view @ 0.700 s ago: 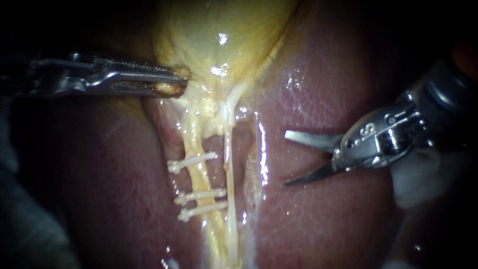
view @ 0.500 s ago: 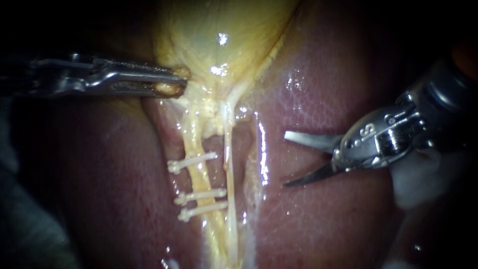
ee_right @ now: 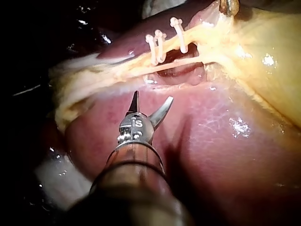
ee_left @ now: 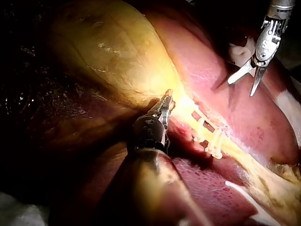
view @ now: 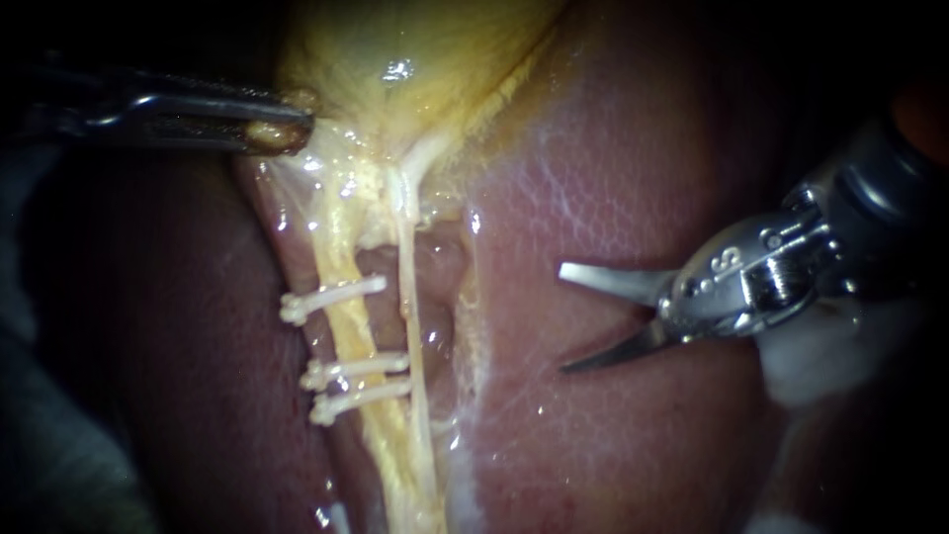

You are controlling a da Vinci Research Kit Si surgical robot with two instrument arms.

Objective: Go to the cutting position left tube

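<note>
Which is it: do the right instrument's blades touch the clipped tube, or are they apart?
Apart. In the endoscope view, bare liver lies between the open blades of the right instrument and the clipped tube.

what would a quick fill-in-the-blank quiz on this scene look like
1. The left tube carries ___ white clips.
2. The blades of the right instrument stand ___.
3. The jaws of the left instrument are shut on the edge of the ___.
4. The right instrument's blades hang over the ___, clear of both tubes.

Missing words: three; open; gallbladder; liver.
</note>
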